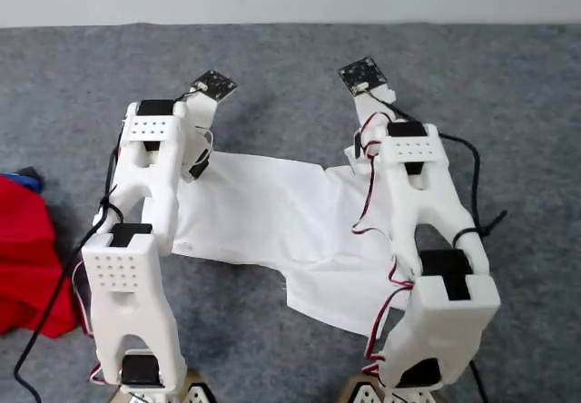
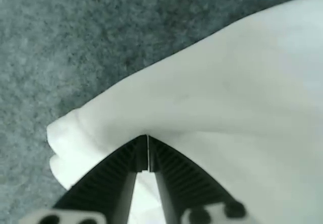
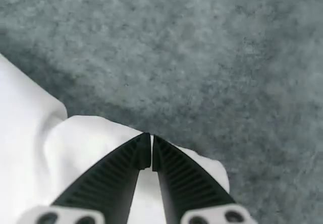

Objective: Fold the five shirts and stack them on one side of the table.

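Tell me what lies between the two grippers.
The white shirt lies spread between them, as the high view shows; the left gripper and the right gripper are each shut on an edge of it.

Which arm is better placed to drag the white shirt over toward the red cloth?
Left. The left gripper is shut on the white shirt on the side nearer the red cloth; the right gripper pinches the opposite end, probably a longer reach.

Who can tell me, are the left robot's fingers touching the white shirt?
Touching. In the left wrist view, the left gripper has its fingers shut on a pinch of the white shirt.
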